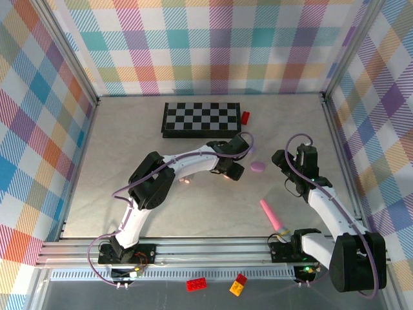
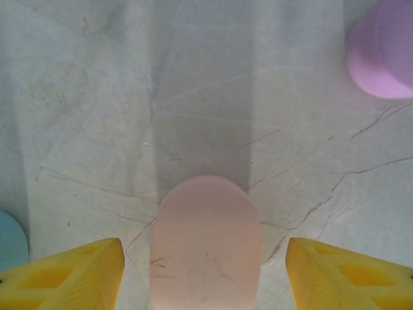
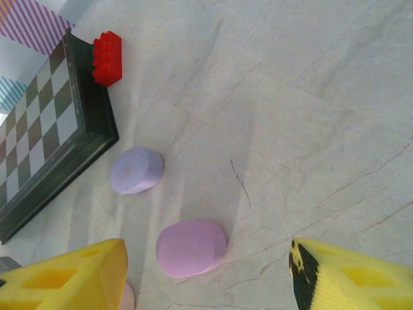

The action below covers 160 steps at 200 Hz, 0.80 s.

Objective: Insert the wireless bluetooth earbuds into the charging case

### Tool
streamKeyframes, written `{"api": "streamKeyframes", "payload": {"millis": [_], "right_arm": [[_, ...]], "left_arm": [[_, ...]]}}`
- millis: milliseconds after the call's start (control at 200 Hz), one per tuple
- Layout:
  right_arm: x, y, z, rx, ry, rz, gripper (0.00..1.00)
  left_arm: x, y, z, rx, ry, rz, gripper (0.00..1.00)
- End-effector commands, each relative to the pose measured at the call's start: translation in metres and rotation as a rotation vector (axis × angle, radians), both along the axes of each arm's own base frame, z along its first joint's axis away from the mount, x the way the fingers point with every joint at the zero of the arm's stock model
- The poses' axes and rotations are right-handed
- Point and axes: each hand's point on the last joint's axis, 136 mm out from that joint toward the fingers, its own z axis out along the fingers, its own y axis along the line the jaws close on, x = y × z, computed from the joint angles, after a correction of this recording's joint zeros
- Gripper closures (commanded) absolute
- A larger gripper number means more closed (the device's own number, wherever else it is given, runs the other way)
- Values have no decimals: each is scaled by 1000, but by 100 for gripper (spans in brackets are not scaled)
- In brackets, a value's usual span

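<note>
Found a pale pink oval piece lying flat on the tabletop between the yellow fingers of the left hand, with a gap on either side. Fingers apart, clamped on nothing. Could not tell whether case or bud. Noted a lilac-pink piece well ahead and to the right, and a teal edge just outside one finger.

Saw the right hand also spread and holding nothing, with the lilac-pink piece just ahead of it, touching neither finger. Saw a lavender piece beyond, near the checkerboard but apart from it. Spotted a red brick just beside the board's far corner.

Looked down from above on a pale, marble-look tabletop with thin dark veins, boxed in by pastel plaid walls. Noted a pink stick near the right arm's base, and two toy bricks, red and yellow-with-red, below the front rail.

Judged the pastel pieces smooth, matte and pebble-rounded; the pink one faintly scuffed at its near end.
</note>
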Motion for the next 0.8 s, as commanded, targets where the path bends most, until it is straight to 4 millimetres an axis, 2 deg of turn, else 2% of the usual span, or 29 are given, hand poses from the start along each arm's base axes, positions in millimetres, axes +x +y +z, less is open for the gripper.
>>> {"api": "streamKeyframes", "payload": {"millis": [0, 80, 215, 360, 485, 660, 710, 795], "right_arm": [[-3, -4, -2, -10, 5, -7, 34], [-2, -4, 1, -9, 1, -7, 34], [-3, -4, 6, -13, -8, -4, 34], [-6, -4, 13, -9, -19, -3, 34], [-9, 3, 21, -3, -29, 46, 34], [-14, 25, 40, 34, -42, 183, 34], [-17, 30, 44, 46, -27, 215, 34], [-26, 40, 51, 77, 6, 274, 34]], "left_arm": [[-5, 5, -8, 52, 32, -9, 35], [-6, 4, -11, 54, 41, -11, 37], [-6, 3, -14, 51, 45, -13, 49], [-6, 4, -7, 45, 35, -18, 60], [-6, 4, 11, 6, -13, -39, 61], [-15, 3, 54, -97, -110, -172, 65], [-20, 2, 65, -118, -134, -231, 67], [-41, -2, 80, -196, -161, -389, 67]]}}
